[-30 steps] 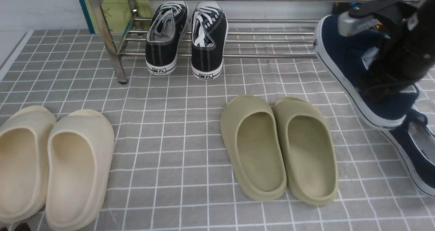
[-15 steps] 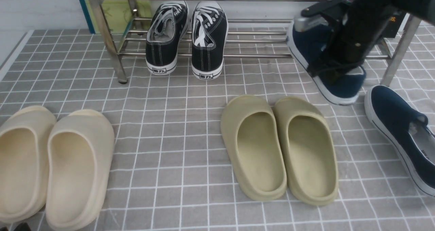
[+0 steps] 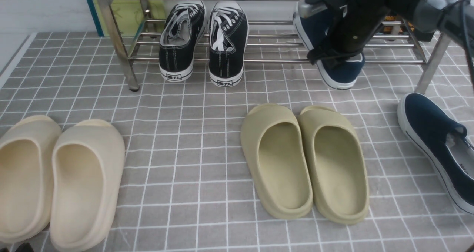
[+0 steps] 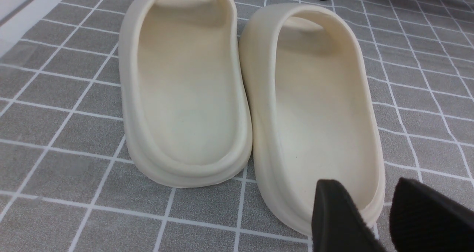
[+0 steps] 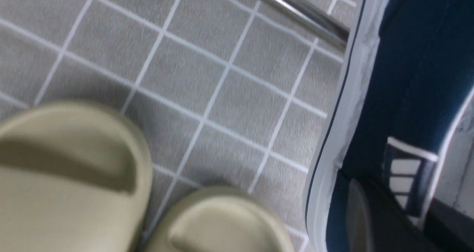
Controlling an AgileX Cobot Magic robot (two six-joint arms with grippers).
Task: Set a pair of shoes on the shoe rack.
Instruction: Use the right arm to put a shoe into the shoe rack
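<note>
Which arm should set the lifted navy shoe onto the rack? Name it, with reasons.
Right. The right pincer holds the navy shoe tilted, right at the front of the shoe rack. The left pincer hangs open over the cream slides, at the opposite side.

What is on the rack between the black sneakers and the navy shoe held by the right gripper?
Nothing: the front view shows only bare bars of the rack between the black sneakers and the navy shoe.
</note>
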